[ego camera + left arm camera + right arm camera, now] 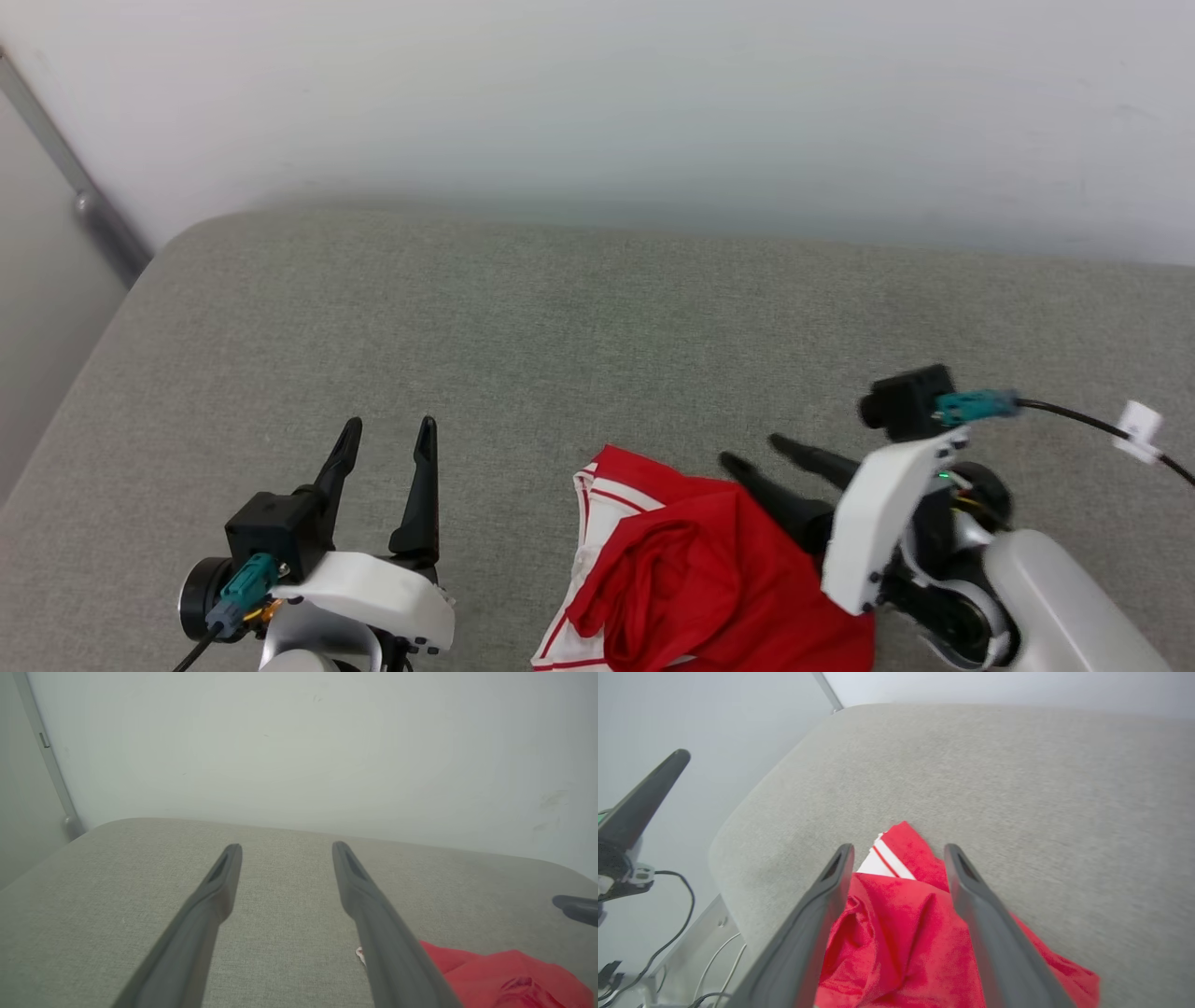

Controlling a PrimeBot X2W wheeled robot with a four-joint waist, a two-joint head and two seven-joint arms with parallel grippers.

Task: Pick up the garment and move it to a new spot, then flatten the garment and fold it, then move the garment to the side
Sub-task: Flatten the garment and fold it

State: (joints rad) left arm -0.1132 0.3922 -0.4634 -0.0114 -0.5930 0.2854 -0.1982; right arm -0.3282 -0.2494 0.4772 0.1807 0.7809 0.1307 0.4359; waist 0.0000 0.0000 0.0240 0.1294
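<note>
Down at the near edge of the grey cushion [560,327] sits the jersey [709,579], bunched up in a crumpled heap. It's mostly red folds, with a bit of white and red-striped trim poking out on its far-left side. No lettering is visible in this pile.

Just right of the jersey is the right pincer [756,452]. It's spread wide and pinching nothing, with its fingers [794,509] angled in over the jersey's right edge. From the right wrist cam, that pincer [899,851] straddles the jersey [896,933], with red cloth showing in the gap and the striped trim just past the tips. I honestly can't tell if the fingers are brushing the fabric or just above it.

Well to the left of the jersey, the left pincer [390,425] is also spread and empty, with its tips pointing away from the robot over bare cushion. The left wrist cam shows that pincer [287,848] with nothing but grey fabric between the fingers. A corner of the jersey [490,970] peeks out low on the right.

Beyond the jersey it's plain cushion all the way to its rounded back edge. Then comes a pale wall [597,93], with a metal pole [84,201] running down it off to the far left of the jersey.
</note>
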